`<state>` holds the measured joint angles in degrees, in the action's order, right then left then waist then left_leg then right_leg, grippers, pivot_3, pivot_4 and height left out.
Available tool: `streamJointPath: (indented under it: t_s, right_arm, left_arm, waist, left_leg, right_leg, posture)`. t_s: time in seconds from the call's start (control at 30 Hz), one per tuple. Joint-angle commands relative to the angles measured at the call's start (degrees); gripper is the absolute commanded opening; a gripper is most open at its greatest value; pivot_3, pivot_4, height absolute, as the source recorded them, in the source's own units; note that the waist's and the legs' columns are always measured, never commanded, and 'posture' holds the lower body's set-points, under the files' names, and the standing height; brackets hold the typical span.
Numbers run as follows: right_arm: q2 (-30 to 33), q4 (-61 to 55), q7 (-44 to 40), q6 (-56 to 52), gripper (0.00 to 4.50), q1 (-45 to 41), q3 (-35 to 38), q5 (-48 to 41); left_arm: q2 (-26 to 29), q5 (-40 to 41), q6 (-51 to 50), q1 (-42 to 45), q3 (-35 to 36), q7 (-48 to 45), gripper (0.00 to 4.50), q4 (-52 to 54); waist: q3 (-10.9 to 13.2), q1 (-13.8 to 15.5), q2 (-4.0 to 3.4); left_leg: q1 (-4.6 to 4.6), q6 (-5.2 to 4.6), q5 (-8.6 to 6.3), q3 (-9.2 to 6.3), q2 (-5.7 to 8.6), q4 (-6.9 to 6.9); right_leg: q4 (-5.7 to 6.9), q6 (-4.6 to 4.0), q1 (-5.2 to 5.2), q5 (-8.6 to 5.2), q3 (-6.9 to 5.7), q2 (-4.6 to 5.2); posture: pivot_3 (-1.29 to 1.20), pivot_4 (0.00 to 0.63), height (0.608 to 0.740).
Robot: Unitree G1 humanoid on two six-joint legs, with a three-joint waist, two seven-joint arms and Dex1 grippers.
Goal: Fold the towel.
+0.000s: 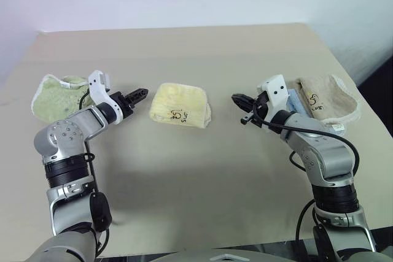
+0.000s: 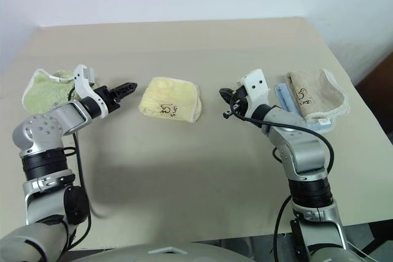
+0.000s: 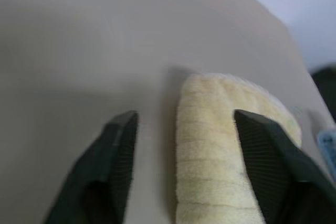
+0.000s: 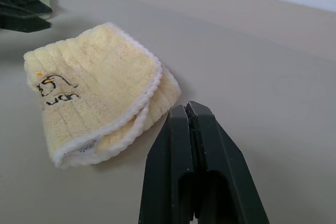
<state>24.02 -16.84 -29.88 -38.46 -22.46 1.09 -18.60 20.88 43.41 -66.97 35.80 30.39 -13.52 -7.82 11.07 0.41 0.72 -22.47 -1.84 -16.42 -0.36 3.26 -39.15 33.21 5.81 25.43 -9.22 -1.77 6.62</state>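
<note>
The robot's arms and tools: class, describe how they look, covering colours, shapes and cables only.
Both arms are built of rounded silver-grey metal segments joined by black ribbed rings. Each wrist carries a white plastic bracket, and a black cable loops beside each arm. The left tool and right tool each have two black tapering fingers; the left wrist view shows its fingers only as blurred dark shapes.

The towel [image 4: 97, 85] bears dark stitched letters (seemingly "uan") under a small embroidered outline figure.
</note>
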Motion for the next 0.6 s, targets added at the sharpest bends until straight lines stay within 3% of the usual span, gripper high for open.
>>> streamJointPath:
  t_s: [0.03,0.43,0.6]
  right_arm:
    - [0.32,-3.02,0.36,1.01,0.00,-0.24,1.48,-0.92]
    - [0.48,-3.11,1.08,1.19,0.00,-0.64,2.06,-1.37]
    - [0.46,-4.05,1.78,1.08,0.00,-0.04,2.19,-1.54]
  left_arm:
    - [-1.02,3.72,-3.18,0.45,1.21,0.12,4.35,0.98]
    - [-3.65,2.66,-8.67,-1.48,-8.18,-2.53,4.45,-3.04]
    - [-6.29,3.36,-9.43,-0.37,-7.87,-1.91,4.45,-2.81]
  waist:
    - [0.00,0.18,0.00]
    - [-0.02,0.32,-0.01]
    - [-0.04,0.66,-0.02]
  left_leg:
    - [0.00,0.00,0.00,0.00,0.00,0.00]
    - [0.08,0.01,-0.01,0.00,0.01,0.02]
    - [0.07,-0.04,-0.04,-0.01,0.11,0.02]
  right_leg:
    - [0.00,0.00,0.00,0.00,0.00,0.01]
    - [0.00,-0.01,-0.06,0.00,0.01,0.03]
    - [-0.06,-0.01,-0.12,0.00,0.00,0.16]
  posture:
    - [0.00,0.150,0.728]
    - [0.00,0.150,0.728]
    - [0.00,0.150,0.728]
